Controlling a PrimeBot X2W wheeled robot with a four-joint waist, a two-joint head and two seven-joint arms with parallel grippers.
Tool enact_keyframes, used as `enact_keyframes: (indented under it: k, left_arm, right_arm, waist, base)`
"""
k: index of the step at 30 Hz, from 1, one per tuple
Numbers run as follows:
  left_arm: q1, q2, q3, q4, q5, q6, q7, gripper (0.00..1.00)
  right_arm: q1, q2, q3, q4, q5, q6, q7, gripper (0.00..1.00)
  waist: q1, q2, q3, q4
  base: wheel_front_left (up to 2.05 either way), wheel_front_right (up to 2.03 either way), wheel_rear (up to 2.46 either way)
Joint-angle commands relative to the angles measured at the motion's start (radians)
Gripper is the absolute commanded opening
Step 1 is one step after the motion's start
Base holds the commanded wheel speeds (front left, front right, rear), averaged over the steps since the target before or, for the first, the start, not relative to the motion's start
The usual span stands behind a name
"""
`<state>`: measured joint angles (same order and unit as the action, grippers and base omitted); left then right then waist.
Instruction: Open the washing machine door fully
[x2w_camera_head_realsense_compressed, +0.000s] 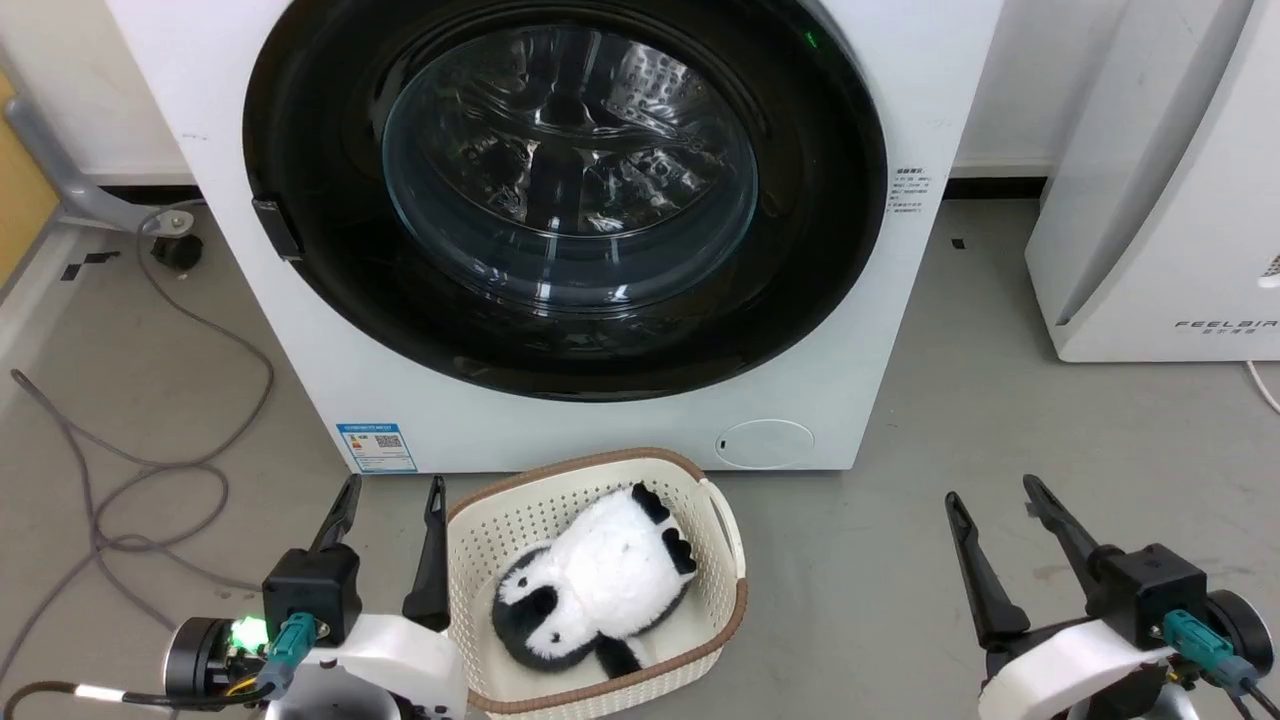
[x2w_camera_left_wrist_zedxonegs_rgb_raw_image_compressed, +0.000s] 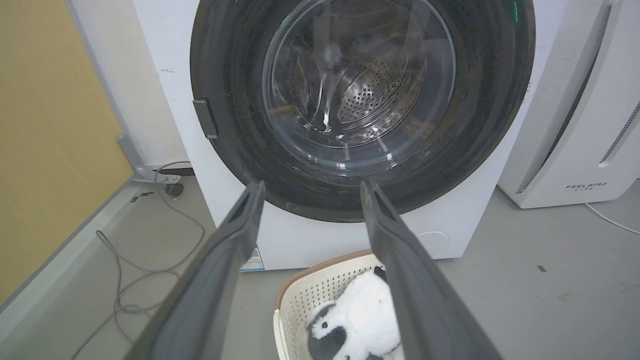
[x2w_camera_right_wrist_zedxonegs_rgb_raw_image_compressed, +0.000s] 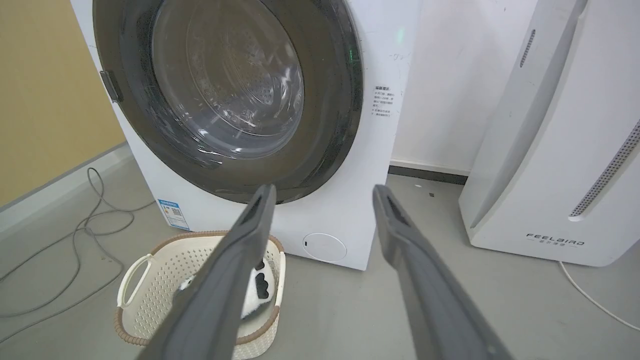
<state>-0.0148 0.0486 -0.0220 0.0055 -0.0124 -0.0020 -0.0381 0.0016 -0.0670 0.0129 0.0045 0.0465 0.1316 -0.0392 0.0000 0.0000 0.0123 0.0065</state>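
Head view: the door (x2w_camera_head_realsense_compressed: 565, 200) sits shut, flush in the front of the washer (x2w_camera_head_realsense_compressed: 300, 340), far centre. A basket (x2w_camera_head_realsense_compressed: 575, 462) holding a panda toy (x2w_camera_head_realsense_compressed: 600, 580) stands just in front of it. The left gripper (x2w_camera_head_realsense_compressed: 394, 482) is near, just left of the basket; the right gripper (x2w_camera_head_realsense_compressed: 991, 489) is near, well to the right. Each has its 2 fingers spread wide, holding nothing.

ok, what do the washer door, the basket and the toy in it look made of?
The washing machine door: glossy black ring, probably plastic, around a clear bulging bowl, seemingly glass: sharp reflections, drum visible through it. The basket: cream perforated walls, moulded plastic by the look; brown rim looks woven, material unclear. The panda toy: fluffy white and black pile, so plush fabric.
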Motion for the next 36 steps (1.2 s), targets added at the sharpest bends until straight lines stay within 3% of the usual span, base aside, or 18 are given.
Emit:
enact_keyframes:
  k: [1, 18, 29, 36]
  left_arm:
    - [0.005, 0.000, -0.003, 0.001, -0.008, 0.005, -0.009, 1.00]
    - [-0.008, 0.001, -0.025, -0.001, -0.021, 0.007, -0.044, 1.00]
    - [-0.022, 0.001, -0.040, -0.003, -0.031, 0.011, -0.067, 1.00]
    - [-0.032, 0.001, -0.051, -0.005, -0.039, 0.014, -0.082, 1.00]
  right_arm:
    - [-0.007, -0.007, 0.003, -0.004, 0.013, 0.000, -0.009, 1.00]
    - [-0.087, -0.064, -0.008, -0.020, 0.171, 0.000, -0.014, 1.00]
    - [-0.196, -0.070, -0.053, -0.018, 0.338, 0.000, 0.004, 1.00]
    - [-0.279, -0.104, -0.070, 0.001, 0.379, 0.000, 0.017, 1.00]
  waist:
    - [0.0000, 0.0000, 0.001, 0.001]
    - [0.0000, 0.0000, 0.041, 0.021]
    - [0.0000, 0.0000, 0.077, 0.036]
    - [0.0000, 0.0000, 0.103, 0.049]
  base:
    - [0.00, 0.00, 0.00]
    - [0.00, 0.00, 0.00]
    - [0.00, 0.00, 0.00]
    - [0.00, 0.00, 0.00]
